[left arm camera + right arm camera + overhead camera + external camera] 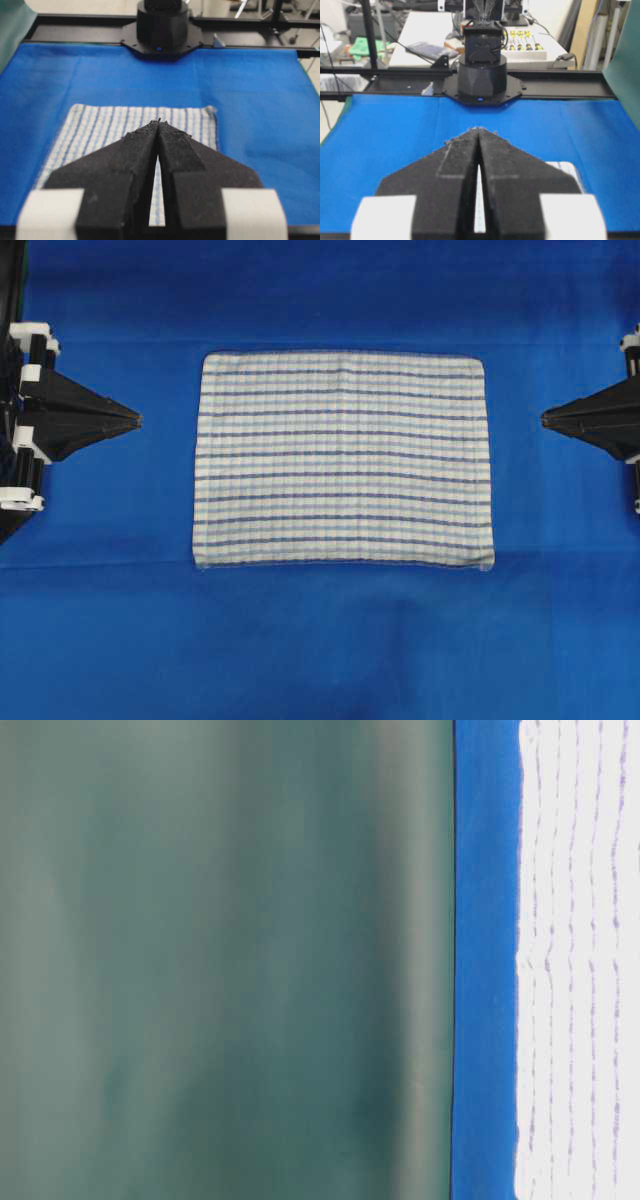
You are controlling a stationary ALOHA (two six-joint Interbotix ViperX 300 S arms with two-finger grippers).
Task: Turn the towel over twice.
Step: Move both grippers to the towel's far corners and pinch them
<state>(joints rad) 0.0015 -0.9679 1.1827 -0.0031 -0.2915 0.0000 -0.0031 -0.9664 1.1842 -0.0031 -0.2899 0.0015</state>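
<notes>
The towel [343,460] lies flat in the middle of the overhead frame on the blue sheet [320,650] that covers the worktop. All four of its edges are visible and fairly straight, with the lower right corner slightly lifted or curled. Bare blue cloth borders it on every side, with the widest band toward the bottom of the frame. The left gripper [136,420] sits at the left edge, level with the towel's upper half, its tips pressed together and holding nothing; a strip of blue separates it from the towel's left edge. The right gripper [545,420] mirrors it at the right edge, also closed to a point and empty, apart from the towel's right edge. In the table-level view the towel [580,960] runs along the frame's right side
</notes>
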